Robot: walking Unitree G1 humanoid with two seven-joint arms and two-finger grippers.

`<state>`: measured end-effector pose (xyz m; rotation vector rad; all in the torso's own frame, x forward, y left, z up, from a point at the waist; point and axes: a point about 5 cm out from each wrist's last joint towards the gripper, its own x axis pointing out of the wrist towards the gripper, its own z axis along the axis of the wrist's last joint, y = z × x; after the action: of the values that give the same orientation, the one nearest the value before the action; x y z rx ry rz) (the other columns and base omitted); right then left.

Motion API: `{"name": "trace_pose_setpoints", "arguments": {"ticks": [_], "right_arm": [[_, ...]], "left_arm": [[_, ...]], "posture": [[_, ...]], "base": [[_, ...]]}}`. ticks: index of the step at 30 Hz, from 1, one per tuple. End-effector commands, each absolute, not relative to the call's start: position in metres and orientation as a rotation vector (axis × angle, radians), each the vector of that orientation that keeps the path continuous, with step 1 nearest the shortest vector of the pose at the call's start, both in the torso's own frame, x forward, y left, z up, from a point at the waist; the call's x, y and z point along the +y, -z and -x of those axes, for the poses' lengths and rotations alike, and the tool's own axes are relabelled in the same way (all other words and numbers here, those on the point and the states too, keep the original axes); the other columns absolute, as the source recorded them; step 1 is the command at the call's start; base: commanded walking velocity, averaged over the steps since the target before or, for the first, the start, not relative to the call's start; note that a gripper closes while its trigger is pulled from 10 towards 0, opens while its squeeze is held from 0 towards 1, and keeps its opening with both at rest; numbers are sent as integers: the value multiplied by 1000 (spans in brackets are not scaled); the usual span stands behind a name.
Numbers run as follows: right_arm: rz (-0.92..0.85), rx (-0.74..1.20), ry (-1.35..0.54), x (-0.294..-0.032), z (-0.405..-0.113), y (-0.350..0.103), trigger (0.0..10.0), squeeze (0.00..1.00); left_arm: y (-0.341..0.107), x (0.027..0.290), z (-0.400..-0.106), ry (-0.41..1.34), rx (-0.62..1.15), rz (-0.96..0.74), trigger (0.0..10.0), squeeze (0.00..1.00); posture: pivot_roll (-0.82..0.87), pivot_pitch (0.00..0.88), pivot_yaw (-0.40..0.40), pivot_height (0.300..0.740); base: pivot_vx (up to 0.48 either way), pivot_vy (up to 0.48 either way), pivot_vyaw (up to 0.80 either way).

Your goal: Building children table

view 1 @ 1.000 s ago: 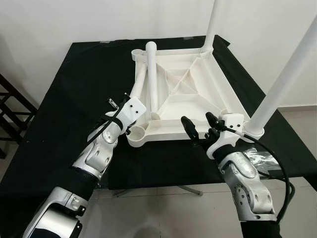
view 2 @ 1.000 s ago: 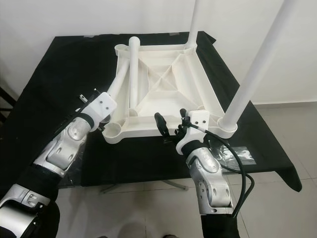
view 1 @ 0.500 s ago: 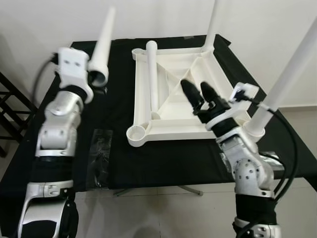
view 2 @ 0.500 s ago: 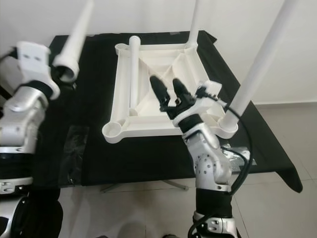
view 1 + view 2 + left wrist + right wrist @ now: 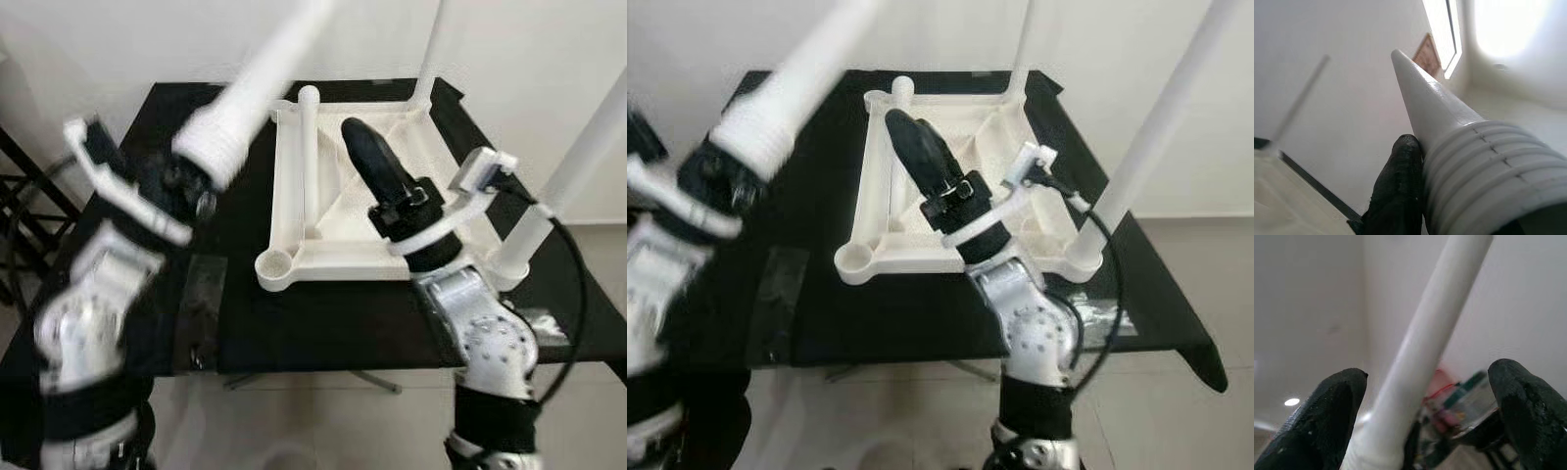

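While my left pincer holds a white table leg raised over the left side of the black-draped bench, its ridged screw end sits at the fingers and its tip points up and away. On the bench lies the upturned white tabletop, a spare leg lying across it and two legs standing at its far right corner and near right corner. My right pincer hovers above the tabletop, fingers spread wide around empty air.
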<state>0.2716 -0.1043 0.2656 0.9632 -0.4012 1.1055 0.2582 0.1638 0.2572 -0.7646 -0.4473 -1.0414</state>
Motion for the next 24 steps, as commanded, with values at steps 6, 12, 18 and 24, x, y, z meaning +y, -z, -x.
{"name": "trace_pose_setpoints", "arguments": {"ticks": [6,12,18,24], "right_arm": [[-1014,-439,-1244,-106,-260,-277,10000,0],[-988,-417,-1282,-104,-260,-275,10000,0],[-964,-408,-1440,-96,-249,-280,10000,0],[-933,-366,-1561,-92,-242,-278,10000,0]], "left_arm": [[-261,142,-229,1317,-439,803,10000,0],[-261,126,-222,1424,-412,832,10000,0],[-253,111,-221,1453,-329,815,10000,0],[-249,107,-224,1423,-296,817,10000,0]], "posture": [[-9,47,-41,740],[-11,44,-43,740],[-13,42,-42,740],[-9,42,-43,740]], "base": [[0,0,0],[0,0,0],[0,0,0],[0,0,0]]}}
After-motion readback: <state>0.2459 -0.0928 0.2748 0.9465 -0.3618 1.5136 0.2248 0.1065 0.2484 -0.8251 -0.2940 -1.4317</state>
